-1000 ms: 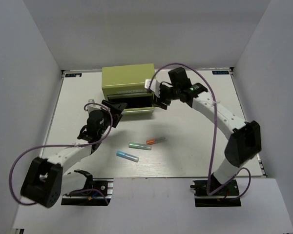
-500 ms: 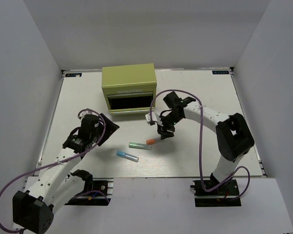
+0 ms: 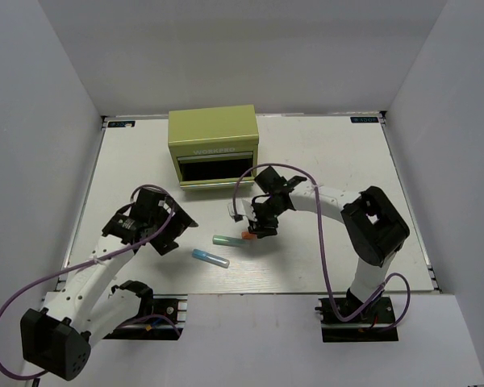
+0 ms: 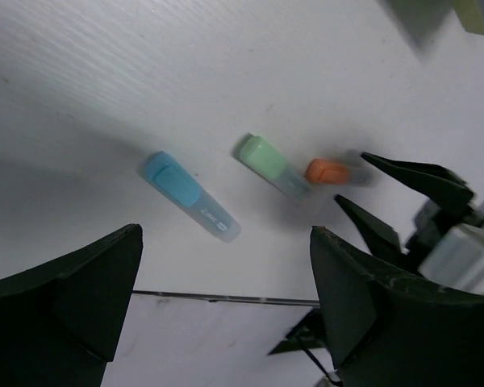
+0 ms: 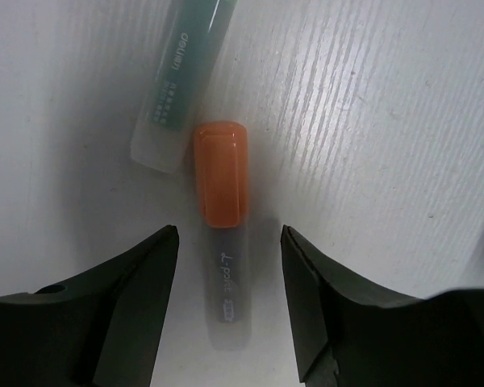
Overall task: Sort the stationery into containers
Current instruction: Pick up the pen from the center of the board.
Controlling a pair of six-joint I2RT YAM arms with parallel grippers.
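**Right fingers straddling the orange marker, three markers on the tabletop**

Seen from above, an olive-green metal mini chest [image 3: 212,133] stands at the far middle of the white tabletop [image 3: 323,153], with a dark opening in its front; three stubby markers lie well apart from it, nearer the arms.

The orange marker [image 5: 219,184] has an orange cap and a clear lettered body; its cap lies just beside the pale end of the green marker [image 5: 181,89], and contact between them cannot be judged. The blue marker [image 3: 210,258] lies alone, near the green one, on the side toward the arm bases.

The right gripper [image 5: 228,234] is low over the orange marker; its fingers are apart, one on each side of the clear body, with a gap showing on both sides.

The left gripper [image 4: 226,242] hangs to the left of the markers; its fingers are spread wide and hold nothing; its wrist view looks down on all three markers.
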